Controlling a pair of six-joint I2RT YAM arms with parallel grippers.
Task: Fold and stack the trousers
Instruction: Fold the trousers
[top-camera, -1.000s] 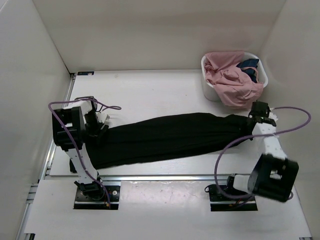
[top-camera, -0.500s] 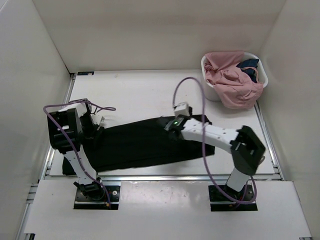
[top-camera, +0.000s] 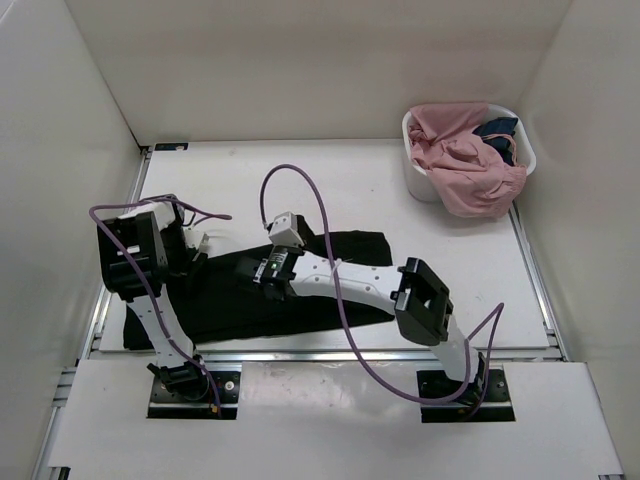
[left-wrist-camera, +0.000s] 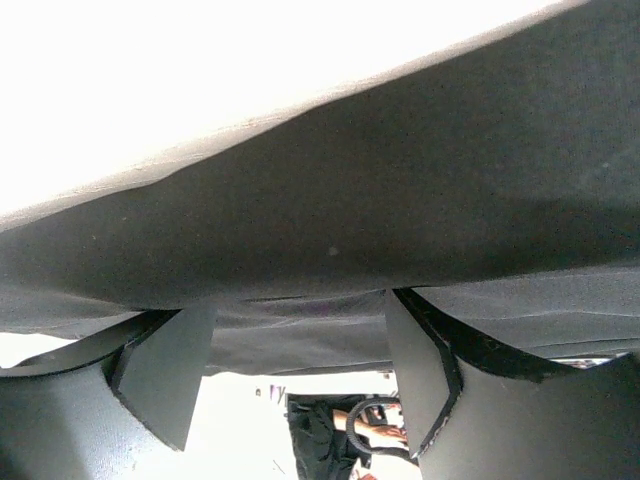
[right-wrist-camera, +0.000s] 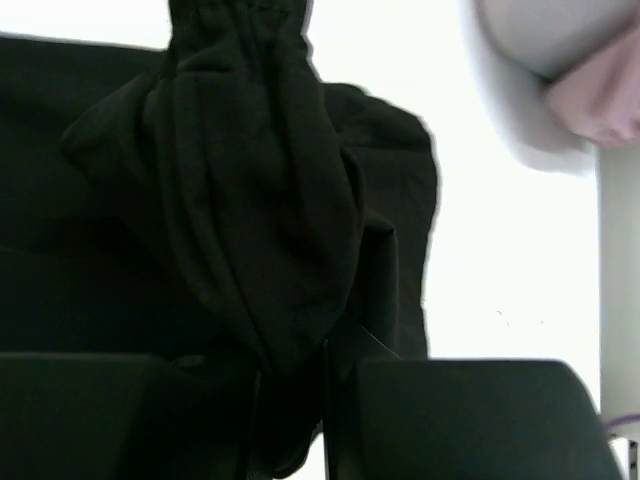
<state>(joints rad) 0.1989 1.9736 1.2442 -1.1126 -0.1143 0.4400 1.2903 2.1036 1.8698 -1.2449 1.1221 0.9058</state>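
Trousers (top-camera: 230, 305), soft matte black, bunch in the pinching right claw (right-wrist-camera: 295, 372); left claw (left-wrist-camera: 297, 305) gapes over flat cloth.

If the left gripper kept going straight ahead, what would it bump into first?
The black trousers. The left gripper points its open fingers right at that dark cloth, which seems just ahead, though depth is hard to judge.

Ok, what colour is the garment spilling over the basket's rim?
Plain pink. The garment, draped over the white basket, shows best in the top external view.
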